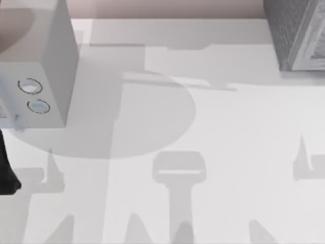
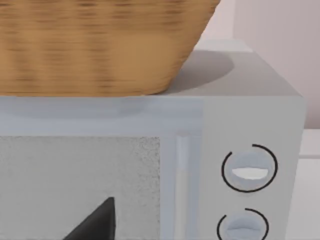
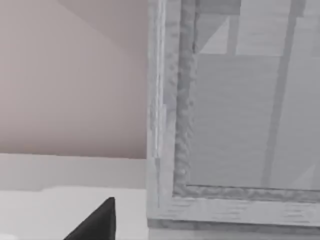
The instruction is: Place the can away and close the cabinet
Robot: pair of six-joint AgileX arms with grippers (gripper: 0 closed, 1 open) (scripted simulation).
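The cabinet (image 1: 287, 30) is a dark grey speckled box at the table's far right corner, with a paler framed front panel (image 3: 240, 110). My right gripper (image 3: 95, 224) shows as a dark tip close in front of that panel's edge. My left gripper (image 2: 95, 224) is a dark tip close to the door of the pale grey box with two round dials (image 2: 248, 170). A dark part of the left arm (image 1: 6, 173) sits at the table's left edge. The can is out of view.
The pale grey dial box (image 1: 45, 61) stands at the far left of the table. A woven wicker basket (image 2: 100, 45) rests on top of it. The white tabletop (image 1: 203, 127) stretches between the box and the cabinet, crossed by shadows.
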